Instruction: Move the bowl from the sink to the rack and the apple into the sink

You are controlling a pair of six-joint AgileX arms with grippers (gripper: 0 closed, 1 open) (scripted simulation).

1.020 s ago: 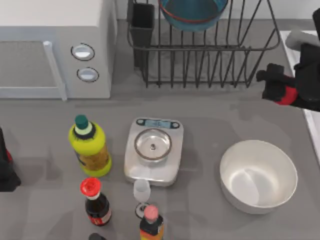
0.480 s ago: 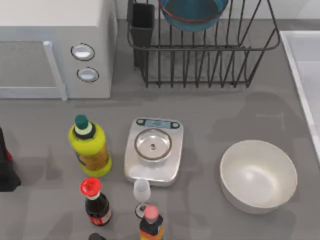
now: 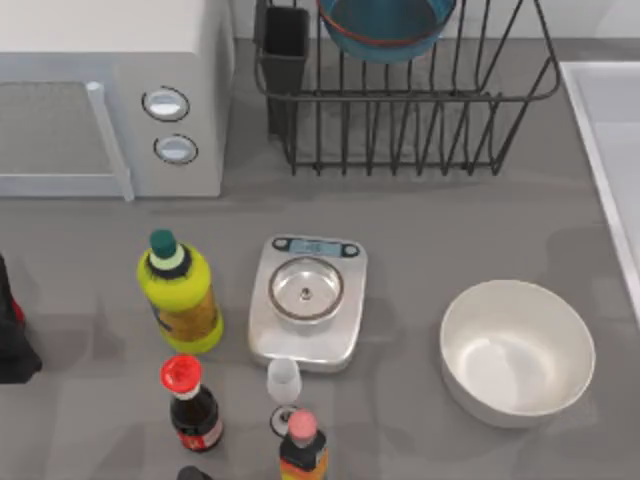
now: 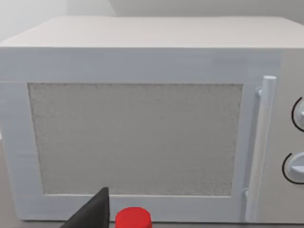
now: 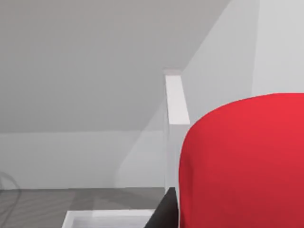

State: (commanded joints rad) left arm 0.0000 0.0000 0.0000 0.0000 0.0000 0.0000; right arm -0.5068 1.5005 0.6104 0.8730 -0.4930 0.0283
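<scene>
At the surface's three o'clock edge, the sink (image 3: 605, 120) is waiting; the right pincer (image 5: 178, 209) is holding the apple (image 5: 242, 161) nearby, while the bowl (image 3: 385, 28) is sitting in the rack (image 3: 420, 130).

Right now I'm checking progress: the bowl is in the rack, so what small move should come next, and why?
Probably lower the right gripper a little over the sink before letting go. The bowl already sits in the rack, so only the apple is left; in the right wrist view it looms close to the camera, apparently held, with a pale rim below it.
</scene>
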